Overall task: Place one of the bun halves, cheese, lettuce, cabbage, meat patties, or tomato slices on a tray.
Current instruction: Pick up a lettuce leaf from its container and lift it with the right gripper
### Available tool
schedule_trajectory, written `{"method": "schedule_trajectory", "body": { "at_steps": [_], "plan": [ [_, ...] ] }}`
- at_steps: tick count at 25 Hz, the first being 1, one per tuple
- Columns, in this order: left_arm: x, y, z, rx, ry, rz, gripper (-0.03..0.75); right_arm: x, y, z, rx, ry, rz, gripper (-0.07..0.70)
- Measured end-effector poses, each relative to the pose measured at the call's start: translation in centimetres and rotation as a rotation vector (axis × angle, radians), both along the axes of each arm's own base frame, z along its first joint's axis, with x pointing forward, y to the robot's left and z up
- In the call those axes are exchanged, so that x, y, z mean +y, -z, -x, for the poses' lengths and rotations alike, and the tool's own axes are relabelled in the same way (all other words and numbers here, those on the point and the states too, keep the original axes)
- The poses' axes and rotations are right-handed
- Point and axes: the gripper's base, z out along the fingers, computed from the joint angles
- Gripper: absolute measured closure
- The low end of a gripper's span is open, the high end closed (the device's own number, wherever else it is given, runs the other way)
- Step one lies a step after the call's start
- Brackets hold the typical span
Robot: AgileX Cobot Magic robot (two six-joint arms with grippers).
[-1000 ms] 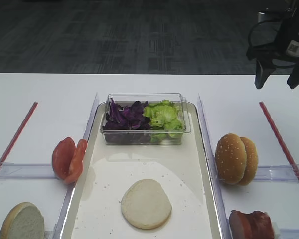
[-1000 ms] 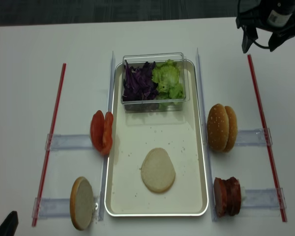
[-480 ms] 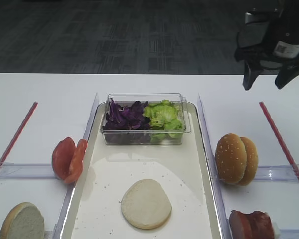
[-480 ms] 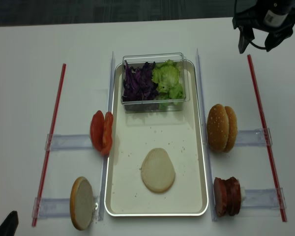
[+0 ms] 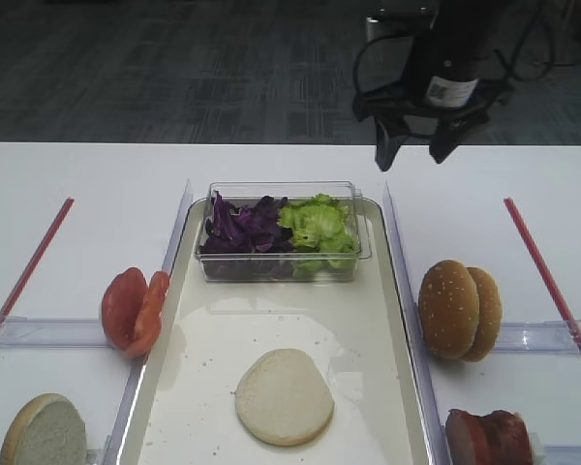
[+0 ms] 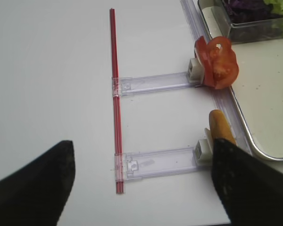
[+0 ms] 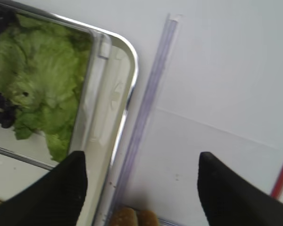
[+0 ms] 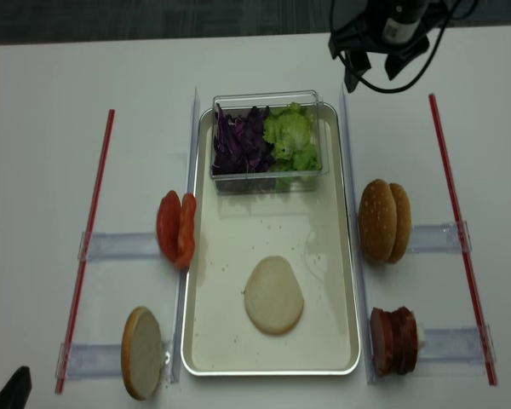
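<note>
The cream tray (image 5: 205,334) lies mid-table with one pale bun half (image 5: 284,396) flat on it. At its far end a clear tub holds purple cabbage (image 5: 244,225) and green lettuce (image 5: 318,223). Tomato slices (image 5: 134,308) stand left of the tray, and another bun half (image 5: 44,431) sits at the front left. Sesame bun halves (image 5: 457,308) and meat patties (image 5: 489,436) stand on the right. My right gripper (image 5: 412,153) hovers open and empty above the tray's far right corner, with the lettuce (image 7: 37,80) to its left. My left gripper (image 6: 141,150) is open over bare table left of the tray.
Red strips (image 8: 87,247) (image 8: 460,230) border the work area on both sides. Clear plastic rails (image 7: 151,94) run along the tray's long sides, and short clear holders (image 6: 155,162) carry the ingredients. The table's far edge is just behind the right gripper.
My right gripper has swung left from the far right of the table to the tray's far right corner. Nothing on the table has moved.
</note>
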Motion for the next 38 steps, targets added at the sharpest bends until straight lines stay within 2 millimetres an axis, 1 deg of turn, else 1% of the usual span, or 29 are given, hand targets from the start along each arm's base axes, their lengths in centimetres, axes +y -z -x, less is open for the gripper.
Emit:
{"method": "schedule_trajectory", "body": {
  "at_steps": [5, 7, 10, 13, 17, 19, 25, 31, 38],
  "plan": [
    [0.0, 0.0, 0.0, 0.0, 0.0, 0.0, 0.17, 4.2, 1.1, -0.4, 0.002, -0.064, -0.014, 0.112],
    [0.0, 0.0, 0.0, 0.0, 0.0, 0.0, 0.17, 5.5, 1.7, -0.6, 0.003, -0.08, -0.018, 0.113],
    [0.0, 0.0, 0.0, 0.0, 0.0, 0.0, 0.17, 7.1, 2.7, -0.9, 0.011, -0.095, -0.022, 0.123],
    [0.0, 0.0, 0.0, 0.0, 0.0, 0.0, 0.17, 8.2, 3.7, -1.2, 0.027, -0.1, -0.032, 0.127],
    [0.0, 0.0, 0.0, 0.0, 0.0, 0.0, 0.17, 8.9, 4.8, -1.5, 0.043, -0.103, -0.038, 0.132],
    [0.0, 0.0, 0.0, 0.0, 0.0, 0.0, 0.17, 8.9, 5.0, -1.6, 0.048, -0.102, -0.041, 0.132],
    [0.0, 0.0, 0.0, 0.0, -0.002, 0.0, 0.17, 9.0, 4.8, -1.8, 0.037, -0.101, -0.046, 0.144],
    [0.0, 0.0, 0.0, 0.0, -0.002, 0.0, 0.17, 9.1, 6.0, -2.2, 0.05, -0.102, -0.026, 0.15],
    [0.0, 0.0, 0.0, 0.0, -0.002, 0.0, 0.17, 9.5, 6.2, -3.1, 0.023, -0.104, -0.029, 0.156]
  ]
}}
